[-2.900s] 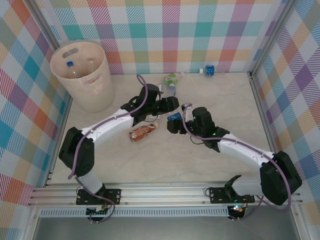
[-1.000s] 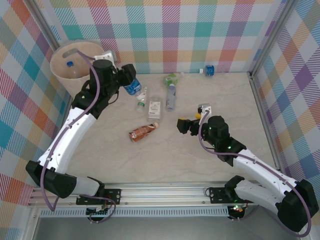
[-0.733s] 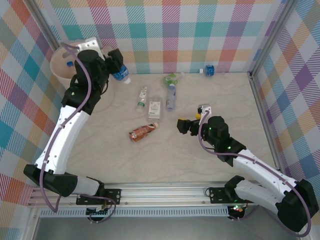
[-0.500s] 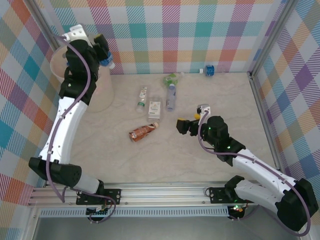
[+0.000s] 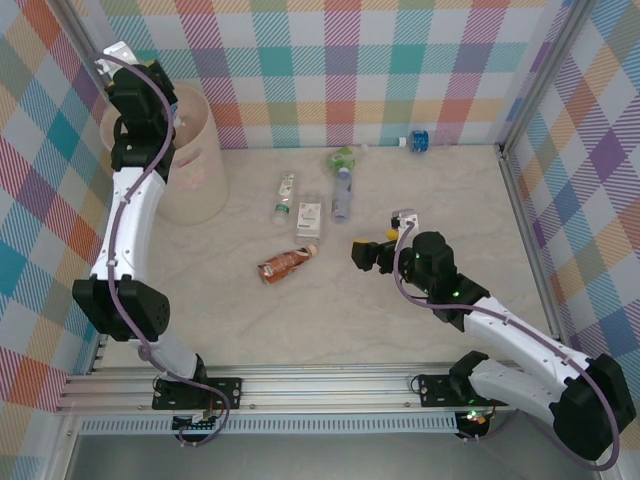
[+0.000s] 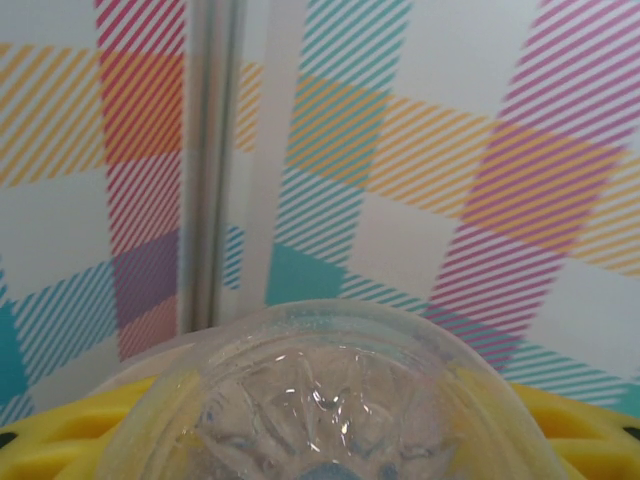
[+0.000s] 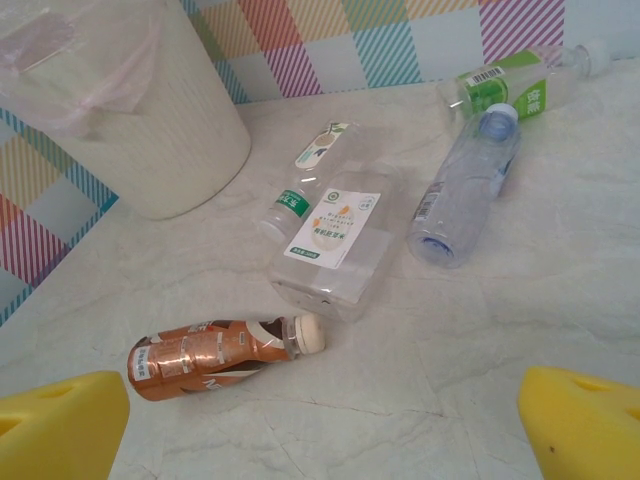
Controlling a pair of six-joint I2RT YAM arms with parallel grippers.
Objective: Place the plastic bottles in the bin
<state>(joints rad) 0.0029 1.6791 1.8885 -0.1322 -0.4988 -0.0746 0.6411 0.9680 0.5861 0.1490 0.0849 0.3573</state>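
My left gripper (image 6: 325, 435) is shut on a clear plastic bottle (image 6: 330, 390), whose ribbed base sits between the yellow fingers. In the top view that arm (image 5: 135, 95) is raised over the rim of the beige bin (image 5: 195, 160) at the back left. Several bottles lie on the table: a brown one (image 7: 215, 355), a square clear one with a white label (image 7: 335, 240), a small white-capped one (image 7: 305, 180), a bluish one (image 7: 465, 190) and a green-labelled one (image 7: 510, 90). My right gripper (image 5: 362, 253) stands open, low and right of the brown bottle, holding nothing.
A blue-labelled bottle (image 5: 417, 140) lies against the back wall at the right. Checked walls and metal posts close in the table on the left, back and right. The aluminium rail (image 5: 330, 385) with both arm bases runs along the near edge.
My left arm has swung up and to the left with the bottle, from beside the bin to over its rim. The right arm has stayed put.
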